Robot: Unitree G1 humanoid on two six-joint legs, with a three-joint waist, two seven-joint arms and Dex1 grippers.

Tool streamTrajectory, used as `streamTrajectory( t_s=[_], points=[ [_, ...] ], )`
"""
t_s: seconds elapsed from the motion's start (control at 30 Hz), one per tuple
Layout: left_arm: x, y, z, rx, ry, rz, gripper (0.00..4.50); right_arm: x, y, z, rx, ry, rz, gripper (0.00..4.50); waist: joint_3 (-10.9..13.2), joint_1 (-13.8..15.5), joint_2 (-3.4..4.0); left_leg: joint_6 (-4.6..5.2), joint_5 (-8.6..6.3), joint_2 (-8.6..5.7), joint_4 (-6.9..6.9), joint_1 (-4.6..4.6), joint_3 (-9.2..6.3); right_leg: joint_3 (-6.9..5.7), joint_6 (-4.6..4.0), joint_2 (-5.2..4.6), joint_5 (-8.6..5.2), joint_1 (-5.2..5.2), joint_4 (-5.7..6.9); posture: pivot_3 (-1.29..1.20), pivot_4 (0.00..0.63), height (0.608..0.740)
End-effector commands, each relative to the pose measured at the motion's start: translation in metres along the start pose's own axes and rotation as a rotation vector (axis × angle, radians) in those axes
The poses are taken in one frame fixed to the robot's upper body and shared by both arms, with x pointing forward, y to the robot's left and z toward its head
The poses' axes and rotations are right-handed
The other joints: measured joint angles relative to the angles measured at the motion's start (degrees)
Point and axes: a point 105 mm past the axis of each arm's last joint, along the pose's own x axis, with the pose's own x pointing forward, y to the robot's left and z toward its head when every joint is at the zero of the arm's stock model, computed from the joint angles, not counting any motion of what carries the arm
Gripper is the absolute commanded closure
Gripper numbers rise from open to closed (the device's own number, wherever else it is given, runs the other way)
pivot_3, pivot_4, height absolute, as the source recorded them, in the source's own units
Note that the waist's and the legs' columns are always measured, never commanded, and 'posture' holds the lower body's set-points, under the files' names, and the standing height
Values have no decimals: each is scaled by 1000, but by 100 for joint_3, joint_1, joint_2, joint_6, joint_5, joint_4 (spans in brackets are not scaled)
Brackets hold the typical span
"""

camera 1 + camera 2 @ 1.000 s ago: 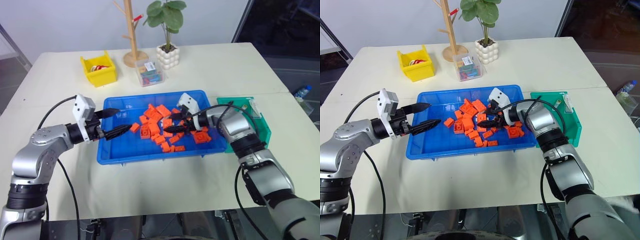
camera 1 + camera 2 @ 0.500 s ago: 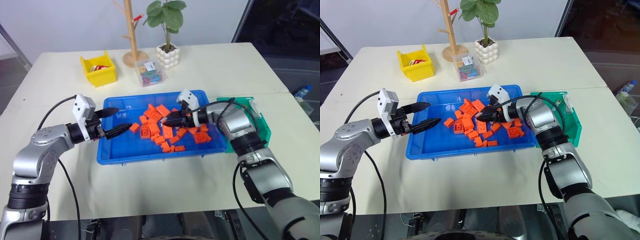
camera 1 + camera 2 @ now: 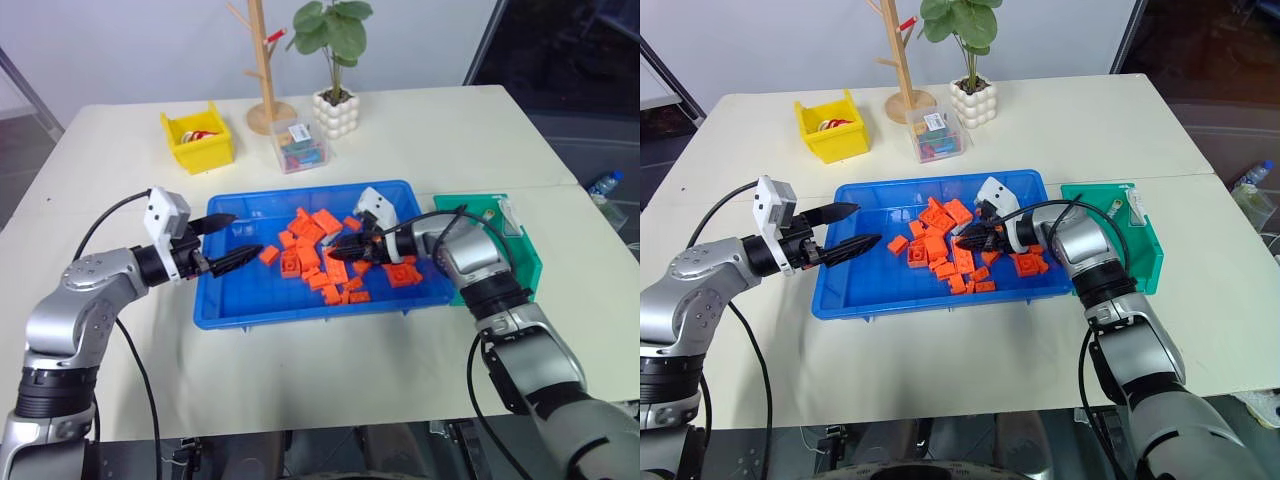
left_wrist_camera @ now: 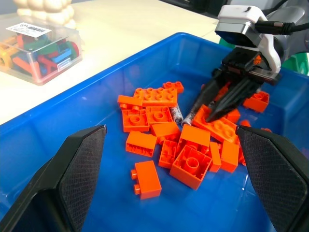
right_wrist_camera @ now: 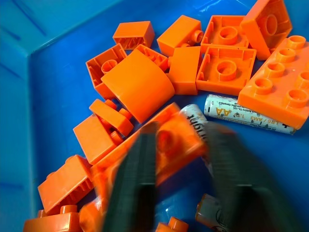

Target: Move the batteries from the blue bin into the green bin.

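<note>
Orange bricks [image 3: 315,255] and grey batteries [image 5: 248,117] lie mixed in the blue bin [image 3: 250,305]. Right hand [image 3: 347,247] is pinched shut among them; whether it holds a battery is unclear. Left hand [image 3: 238,240] waits wide. Next comes the carry to the green bin [image 3: 525,262].

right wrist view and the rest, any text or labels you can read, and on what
"AA" and "LR6 / AM3 1.5…" on the slim silver-grey battery lying flat among orange toy bricks in the bright-blue plastic tray.
"…ight", partly hidden, on a second battery beside the right gripper.
The white label on the small clear box is too small to read.
</note>
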Motion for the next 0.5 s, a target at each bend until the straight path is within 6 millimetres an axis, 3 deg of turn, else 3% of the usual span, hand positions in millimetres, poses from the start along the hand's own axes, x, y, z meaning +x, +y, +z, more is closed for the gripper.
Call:
streamTrajectory(
  t_s=[0.03, 0.37, 0.5],
  points=[
    [-3, 1, 15, 58, -37, 12, 0, -4, 4, 12, -32, -37, 16, 4462, 0, 1, 0, 0, 0, 0, 0, 0, 0, 0, 0, 0, 0, 0, 0, 0, 150, 740],
    [-2, 3, 13, 57, -37, 12, 0, -13, 4, 28, -89, -71, -17, 4462, 0, 2, 0, 0, 0, 0, 0, 0, 0, 0, 0, 0, 0, 0, 0, 0, 150, 740],
    [-2, 3, 13, 58, -36, 8, 0, -21, -5, 34, -241, -20, -90, 4462, 0, 5, 0, 0, 0, 0, 0, 0, 0, 0, 0, 0, 0, 0, 0, 0, 150, 740]
  ],
)
